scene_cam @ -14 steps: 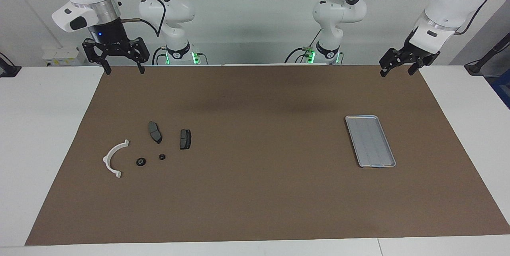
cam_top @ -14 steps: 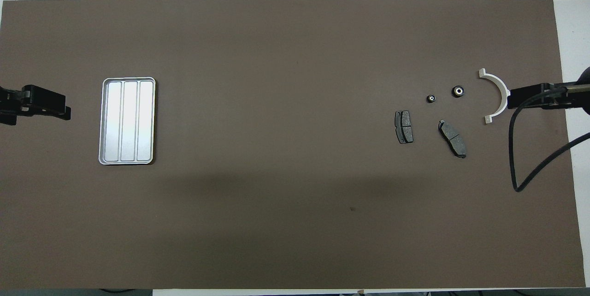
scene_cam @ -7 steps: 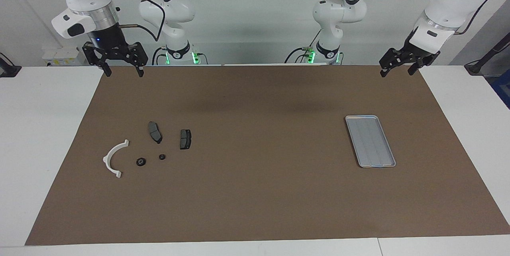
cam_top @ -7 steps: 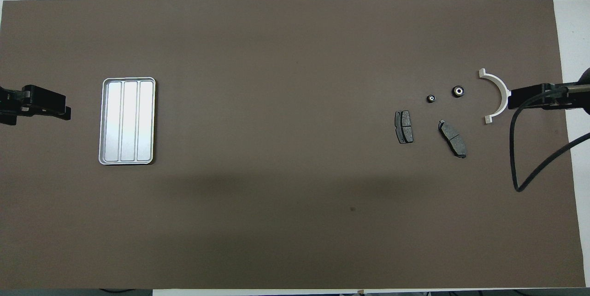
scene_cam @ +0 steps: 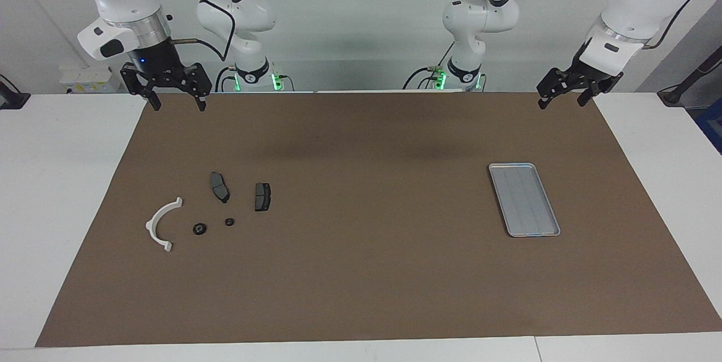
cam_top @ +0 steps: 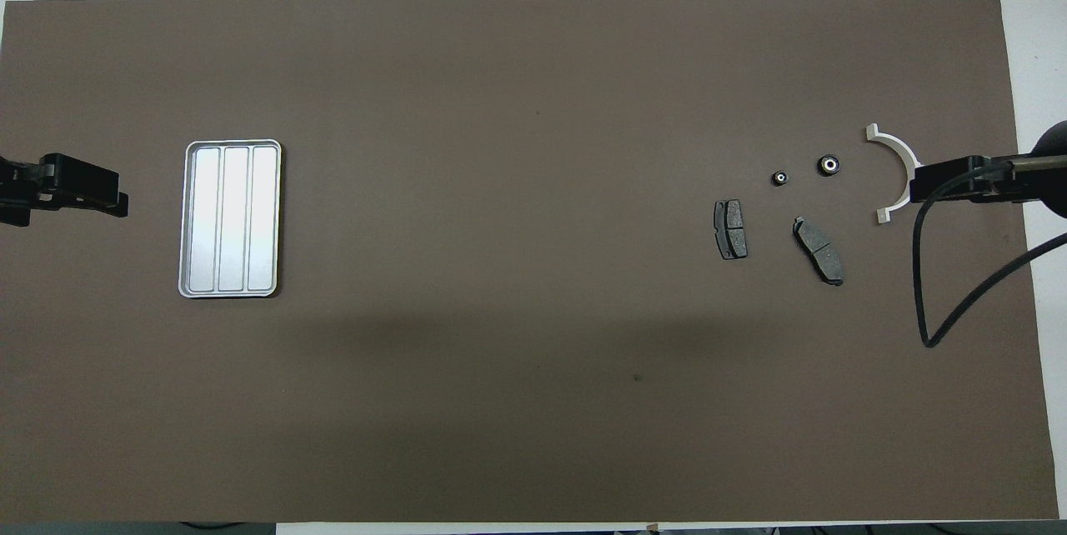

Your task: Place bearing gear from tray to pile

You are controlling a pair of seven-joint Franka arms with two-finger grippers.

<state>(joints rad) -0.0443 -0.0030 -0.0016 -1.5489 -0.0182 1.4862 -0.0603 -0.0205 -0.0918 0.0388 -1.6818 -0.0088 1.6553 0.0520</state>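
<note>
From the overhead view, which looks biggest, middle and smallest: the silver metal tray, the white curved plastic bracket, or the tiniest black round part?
1. Silver metal tray
2. White curved plastic bracket
3. Tiniest black round part

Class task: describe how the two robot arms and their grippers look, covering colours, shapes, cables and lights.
Both arms are glossy white with rounded joints and green lights at their bases. The right gripper is black with two fingers under a silver ring and a small blue light. The left gripper is black too. Black cables loop along each arm.
</note>
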